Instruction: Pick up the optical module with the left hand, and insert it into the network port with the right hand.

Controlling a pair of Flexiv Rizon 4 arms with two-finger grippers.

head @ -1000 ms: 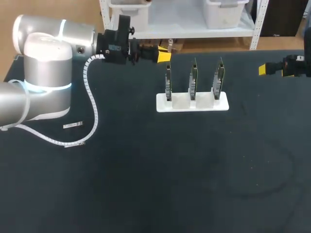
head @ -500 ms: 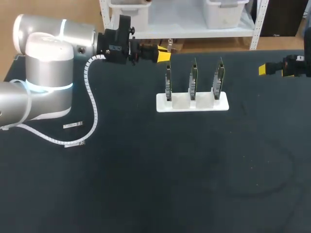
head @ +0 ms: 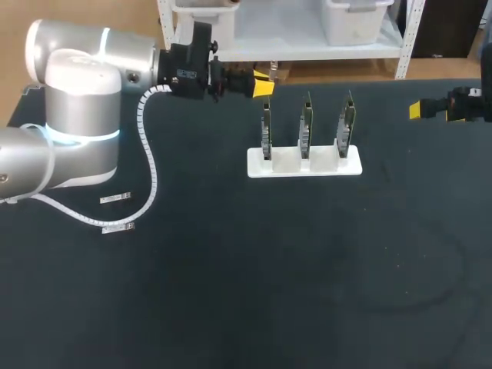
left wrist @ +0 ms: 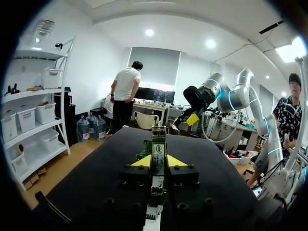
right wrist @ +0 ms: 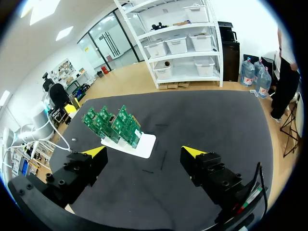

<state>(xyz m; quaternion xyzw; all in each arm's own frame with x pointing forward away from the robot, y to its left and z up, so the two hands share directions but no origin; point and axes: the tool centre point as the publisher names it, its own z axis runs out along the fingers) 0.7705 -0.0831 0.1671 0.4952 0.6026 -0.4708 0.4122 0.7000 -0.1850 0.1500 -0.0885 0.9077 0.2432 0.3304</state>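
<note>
Left jaws are clamped on the optical module [left wrist: 158,156], up over the far edge of the tabletop [head: 307,277], roughly 11 o'clock from the white stand [head: 304,163] with its three green circuit boards [head: 306,123]. Right jaws are spread wide with nothing in them, out at the stand's 2 o'clock. Looks like two spare modules [head: 115,199] lying at its 8 o'clock, but they're too small to be sure.
</note>
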